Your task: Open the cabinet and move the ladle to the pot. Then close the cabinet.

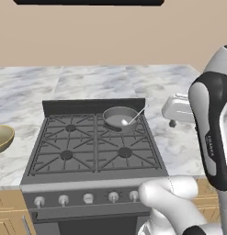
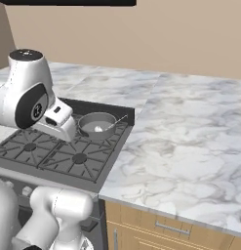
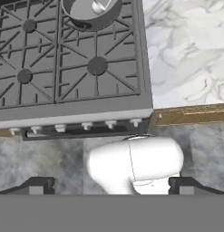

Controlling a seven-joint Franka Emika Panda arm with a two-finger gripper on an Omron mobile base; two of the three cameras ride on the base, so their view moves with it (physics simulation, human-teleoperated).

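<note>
The pot (image 1: 120, 117) sits on the stove's (image 1: 92, 142) rear right burner, close to the back edge, and the ladle (image 1: 133, 117) already lies in it, bowl down inside and thin handle slanting up over the rim toward the right counter (image 2: 190, 146). In the hand view the gripper (image 3: 111, 186) looks down from above the stove's front edge, its two dark tips set far apart with nothing between them, so the jaws are spread and empty. The cabinet is outside these views, so whether its doors hang open cannot be told; judging by the ladle in the pot, closing it is likely what remains. The risks lie in the arm's swing upward: an elbow or forearm passing low over the rear burner could clip the protruding ladle handle and tip it out, or nudge the shallow pot off its grate. A bowl (image 1: 2, 137) near the left counter edge could also be brushed. A door pushed off-centre may rebound ajar.
</note>
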